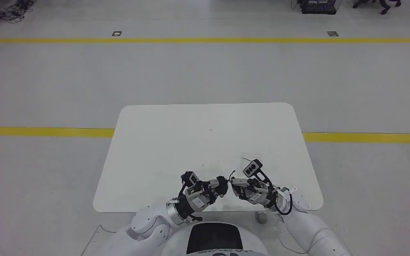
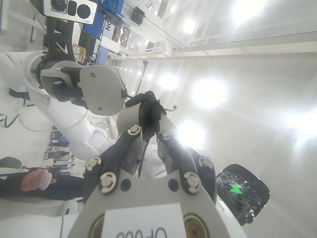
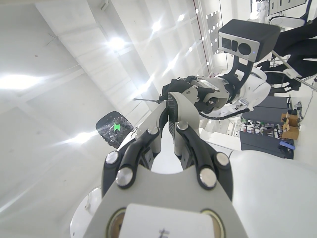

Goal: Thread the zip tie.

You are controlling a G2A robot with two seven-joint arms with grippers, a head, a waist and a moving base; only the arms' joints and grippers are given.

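Zip tie (image 3: 146,99): I count one, a thin black strip. It is held up in the air over the near edge of the surface (image 1: 205,134), where my two grippers meet tip to tip.

Starting at the left, the left gripper (image 1: 221,185) points toward the right one, and its fingers (image 2: 128,120) are closed. In its wrist view the fingertips are wrapped in black material, and a black strand of the tie runs back between the two fingers toward the wrist, so I read this gripper as clamped on the tie. A thin end with a small hook pokes out past the fingertips.

Moving right, the right gripper (image 1: 234,184) faces the left one, with the tips touching or very nearly so. Its fingers (image 3: 183,110) are pressed together, ribbed pad against ribbed pad, with no gap showing between them. In its wrist view the free end of the tie juts out sideways just beside those fingertips, straight and level. I cannot tell whether the strip is actually pinched between the right pads or only passes close by them.

The surface is a single white top with rounded corners, and both arms hang over its near edge. On the floor beyond it I count two yellow lines (image 1: 57,131), one passing behind the surface and one farther away.
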